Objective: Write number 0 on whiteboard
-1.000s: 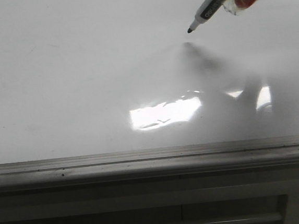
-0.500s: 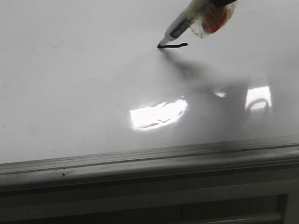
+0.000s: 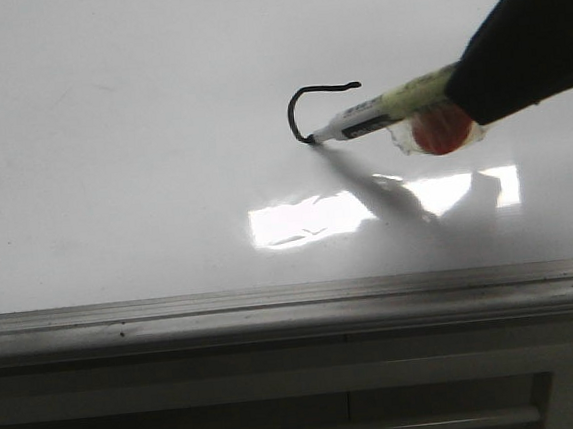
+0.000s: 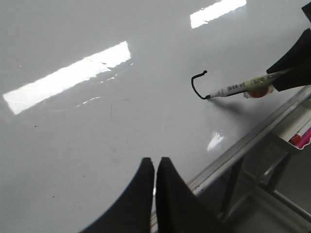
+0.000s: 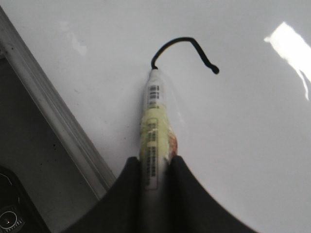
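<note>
My right fingers [image 5: 154, 170] clamp a marker [image 3: 378, 115], its tip touching the whiteboard [image 3: 109, 140] at the lower end of a black hook-shaped stroke [image 3: 309, 107], the number 0 only partly drawn, right of the middle, toward the near rail [image 3: 274, 298]. My left fingers [image 4: 154, 167] are pressed together, holding nothing.

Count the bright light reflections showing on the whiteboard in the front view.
2. One large reflection lies on the whiteboard below the unfinished number 0; a second reflection lies to its right, partly shadowed beneath the marker.
</note>
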Available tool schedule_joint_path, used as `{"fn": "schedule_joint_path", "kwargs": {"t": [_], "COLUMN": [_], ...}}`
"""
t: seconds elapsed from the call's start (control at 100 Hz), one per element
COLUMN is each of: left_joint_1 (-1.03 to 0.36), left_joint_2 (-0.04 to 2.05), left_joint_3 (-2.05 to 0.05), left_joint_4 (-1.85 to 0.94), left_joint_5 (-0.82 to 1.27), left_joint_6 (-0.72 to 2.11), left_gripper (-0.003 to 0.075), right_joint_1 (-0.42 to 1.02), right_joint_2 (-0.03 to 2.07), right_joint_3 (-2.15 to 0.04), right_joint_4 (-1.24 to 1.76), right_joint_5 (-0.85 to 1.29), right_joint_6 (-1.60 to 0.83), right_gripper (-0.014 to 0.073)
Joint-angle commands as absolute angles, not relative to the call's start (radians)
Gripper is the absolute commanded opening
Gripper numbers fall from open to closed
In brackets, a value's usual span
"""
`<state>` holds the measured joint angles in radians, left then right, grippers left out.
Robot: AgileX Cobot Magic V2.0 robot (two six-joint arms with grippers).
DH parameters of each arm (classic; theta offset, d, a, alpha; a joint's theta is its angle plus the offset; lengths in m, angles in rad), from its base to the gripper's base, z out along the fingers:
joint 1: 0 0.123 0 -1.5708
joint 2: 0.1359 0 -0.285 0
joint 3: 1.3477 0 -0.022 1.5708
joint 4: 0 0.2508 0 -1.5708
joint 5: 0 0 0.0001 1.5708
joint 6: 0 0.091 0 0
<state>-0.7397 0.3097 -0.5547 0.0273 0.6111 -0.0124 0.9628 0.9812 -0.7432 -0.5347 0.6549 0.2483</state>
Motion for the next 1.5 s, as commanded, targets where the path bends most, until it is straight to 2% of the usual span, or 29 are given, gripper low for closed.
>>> {"fn": "schedule_joint_path", "kwargs": {"t": [0.0, 0.32, 0.81, 0.96, 1.21, 1.26, 1.3, 1.35, 1.43, 1.49], "left_joint_1": [-0.738, -0.738, -0.738, -0.738, -0.74, -0.748, -0.758, -0.77, -0.786, -0.797], "left_joint_2": [0.318, 0.318, 0.318, 0.318, 0.335, 0.361, 0.388, 0.442, 0.527, 0.59], "left_joint_3": [-0.582, -0.582, -0.582, -0.582, -0.597, -0.611, -0.63, -0.66, -0.721, -0.778], "left_joint_4": [0.02, 0.02, 0.02, 0.02, -0.042, -0.11, -0.17, -0.239, -0.307, -0.316], "left_joint_5": [0.554, 0.562, 0.562, 0.562, 0.56, 0.596, 0.631, 0.67, 0.728, 0.761], "left_joint_6": [-0.015, -0.015, -0.015, -0.015, 0.0, 0.08, 0.173, 0.275, 0.389, 0.445], "left_gripper": [-0.002, -0.002, -0.002, -0.002, -0.0016, 0.001, 0.0064, 0.0159, 0.0356, 0.0439], "right_joint_1": [0.961, 0.961, 0.961, 0.964, 1.101, 1.123, 1.134, 1.143, 1.155, 1.169], "right_joint_2": [0.947, 0.893, 1.052, 1.039, 0.887, 0.885, 0.885, 0.888, 0.919, 0.951], "right_joint_3": [-0.769, -0.778, -0.917, -0.935, -1.117, -1.129, -1.129, -1.122, -1.105, -1.095], "right_joint_4": [-0.559, -0.618, -0.634, -0.634, -0.609, -0.595, -0.582, -0.555, -0.467, -0.375], "right_joint_5": [0.718, 0.787, 0.763, 0.737, 0.615, 0.638, 0.655, 0.684, 0.71, 0.718], "right_joint_6": [0.271, 0.352, 0.357, 0.357, 0.357, 0.357, 0.357, 0.352, 0.274, 0.203], "right_gripper": [-0.0041, -0.0041, -0.0041, -0.0041, -0.0041, -0.0041, -0.0041, -0.0041, -0.0041, -0.0041]}}
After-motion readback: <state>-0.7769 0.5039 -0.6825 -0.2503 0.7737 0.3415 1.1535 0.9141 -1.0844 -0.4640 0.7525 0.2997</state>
